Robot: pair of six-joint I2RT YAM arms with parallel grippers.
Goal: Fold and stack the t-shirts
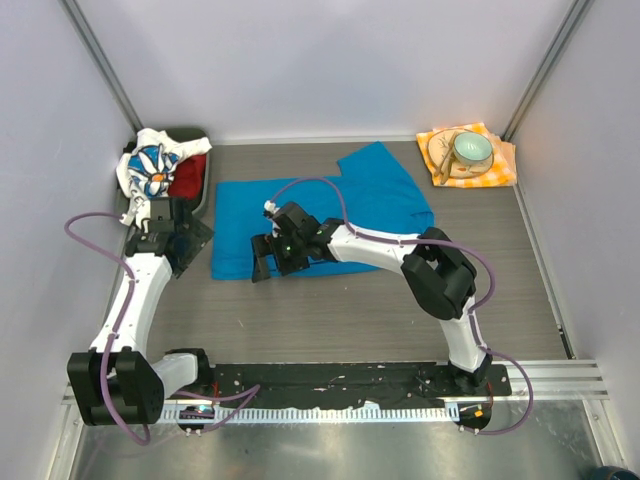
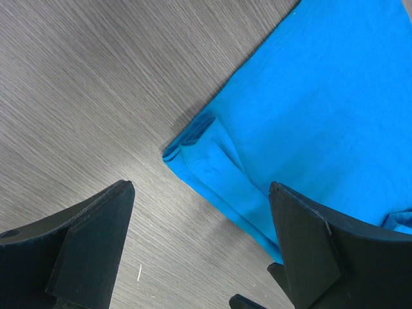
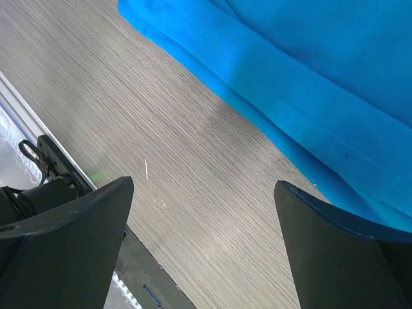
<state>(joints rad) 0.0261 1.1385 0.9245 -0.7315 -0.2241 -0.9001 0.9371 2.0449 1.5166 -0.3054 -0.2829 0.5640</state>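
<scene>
A bright blue t-shirt (image 1: 330, 215) lies spread on the wooden table (image 1: 350, 310), with one sleeve reaching toward the back. My left gripper (image 1: 188, 240) hangs open just off the shirt's left edge. In the left wrist view the gripper (image 2: 199, 185) stands over the shirt's (image 2: 322, 109) folded near-left corner (image 2: 193, 138) and holds nothing. My right gripper (image 1: 270, 262) is open above the shirt's front hem. In the right wrist view it (image 3: 203, 183) is over bare wood, beside the blue hem (image 3: 309, 77). A daisy-print t-shirt (image 1: 150, 170) and a red t-shirt (image 1: 190, 178) lie crumpled at the far left.
The daisy and red shirts rest in a dark bin (image 1: 207, 190) against the left wall. An orange-and-white checked napkin (image 1: 500, 165) with a pale green bowl (image 1: 472, 149) on it sits at the far right corner. A dark rail (image 1: 350, 380) runs along the near edge.
</scene>
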